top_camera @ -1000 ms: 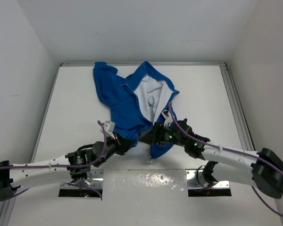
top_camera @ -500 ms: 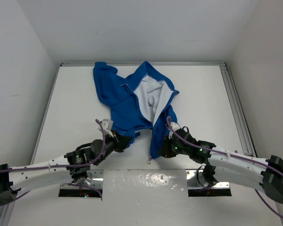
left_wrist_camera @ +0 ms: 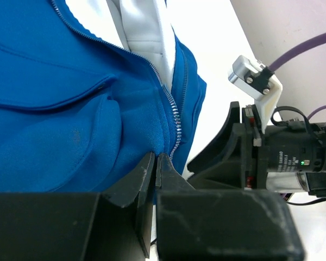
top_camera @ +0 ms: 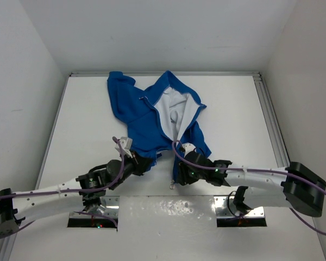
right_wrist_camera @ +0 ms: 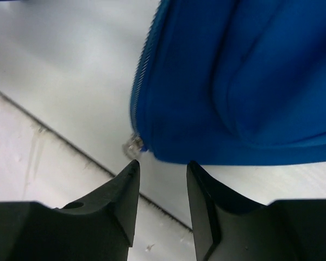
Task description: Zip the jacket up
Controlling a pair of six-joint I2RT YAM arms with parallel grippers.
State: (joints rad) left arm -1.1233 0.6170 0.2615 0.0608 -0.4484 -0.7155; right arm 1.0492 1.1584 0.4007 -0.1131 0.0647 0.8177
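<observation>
Because the fleece is soft and limp, the jacket (top_camera: 144, 119) will likely fold, stretch and drag rather than hold any shape, so it wants pinning at the hem while the zipper is worked. It lies on the white table (top_camera: 87, 119) with its front open in a V that shows the white lining (top_camera: 171, 106), neck toward the far edge and hem nearest the arms. On the left, the left gripper (left_wrist_camera: 156, 169) has its jaws pressed together on the bottom edge of the panel on that side, right beside the silver zipper teeth (left_wrist_camera: 171, 103). The cloth bunches where it enters the fingers, a sign of how readily it gives. That hold looks sound to me, since the stitched hem next to the teeth is probably the firmest part of so light a garment. Further right, the other panel's lower corner sits just ahead of the right gripper (right_wrist_camera: 162, 176), whose jaws stand spread with nothing between them. The small metal slider (right_wrist_camera: 133, 147) hangs at that corner, just above one fingertip. It looks tiny, smooth and likely slippery, so a grip should close squarely on it, not on the fleece, which would only squash and slide.
</observation>
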